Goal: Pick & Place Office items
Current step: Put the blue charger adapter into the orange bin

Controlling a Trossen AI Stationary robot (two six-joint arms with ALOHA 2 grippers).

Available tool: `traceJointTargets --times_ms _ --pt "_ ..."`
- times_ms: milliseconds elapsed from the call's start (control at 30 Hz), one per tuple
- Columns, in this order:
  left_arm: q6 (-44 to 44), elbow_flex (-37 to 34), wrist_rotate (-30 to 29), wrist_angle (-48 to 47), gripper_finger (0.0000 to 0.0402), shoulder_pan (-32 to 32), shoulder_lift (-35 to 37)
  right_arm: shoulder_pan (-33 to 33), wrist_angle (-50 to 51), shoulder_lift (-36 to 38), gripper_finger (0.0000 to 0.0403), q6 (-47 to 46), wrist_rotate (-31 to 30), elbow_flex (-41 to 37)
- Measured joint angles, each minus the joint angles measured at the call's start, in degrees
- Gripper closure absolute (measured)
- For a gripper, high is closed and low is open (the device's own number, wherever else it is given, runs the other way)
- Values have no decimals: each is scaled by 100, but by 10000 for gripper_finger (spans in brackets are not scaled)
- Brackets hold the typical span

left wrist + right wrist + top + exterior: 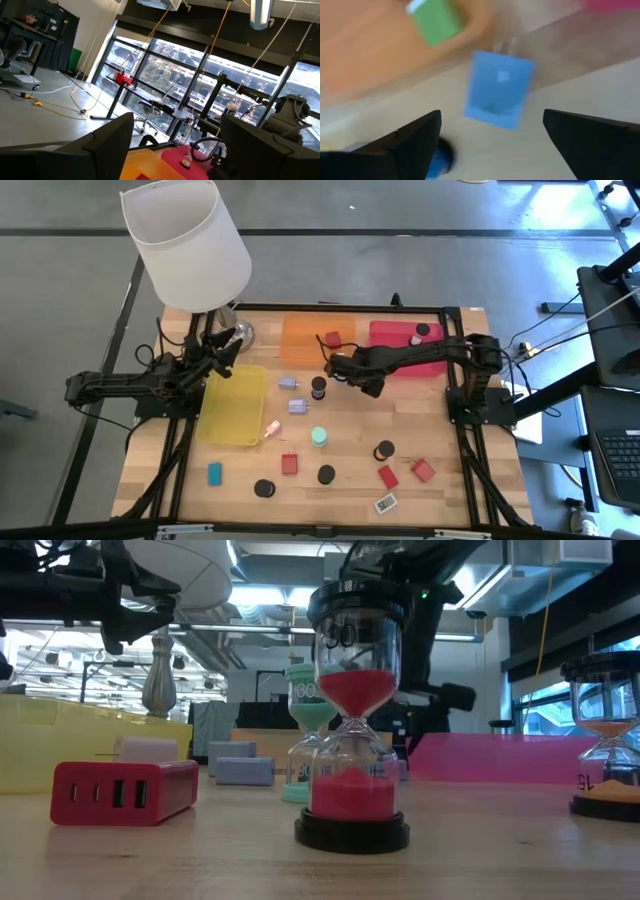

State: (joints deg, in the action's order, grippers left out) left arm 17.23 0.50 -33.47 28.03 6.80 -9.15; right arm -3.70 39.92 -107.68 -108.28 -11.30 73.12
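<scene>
Your right gripper (338,366) hovers wide open and empty, a lavender block (288,382) just ahead. Behind it, few items sit in the trays; most office items (319,437) remain scattered on the bench (340,500). Left gripper (228,340) waits, open, empty.

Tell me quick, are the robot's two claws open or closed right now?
Left gripper: open, holding nothing, near the lamp.
Right gripper: open, holding nothing, over a lavender block.
</scene>
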Motion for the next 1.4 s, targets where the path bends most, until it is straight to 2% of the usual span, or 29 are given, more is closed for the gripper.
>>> traceJointTargets --times_ms 367,567,767,1133,1400 --pt "0 1 0 0 107 -1 0 -195 -264 -540 5 79 297 8" --pt "0 0 -4 -1 107 0 0 -243 -223 -598 10 257 311 24" --pt "0 1 -2 -1 107 -1 0 -241 -151 -608 52 174 272 17" --pt "0 -1 -2 0 107 -1 0 -216 -116 -619 191 540 152 7" --pt "0 1 0 0 107 1 0 -101 125 -484 186 573 270 -27"
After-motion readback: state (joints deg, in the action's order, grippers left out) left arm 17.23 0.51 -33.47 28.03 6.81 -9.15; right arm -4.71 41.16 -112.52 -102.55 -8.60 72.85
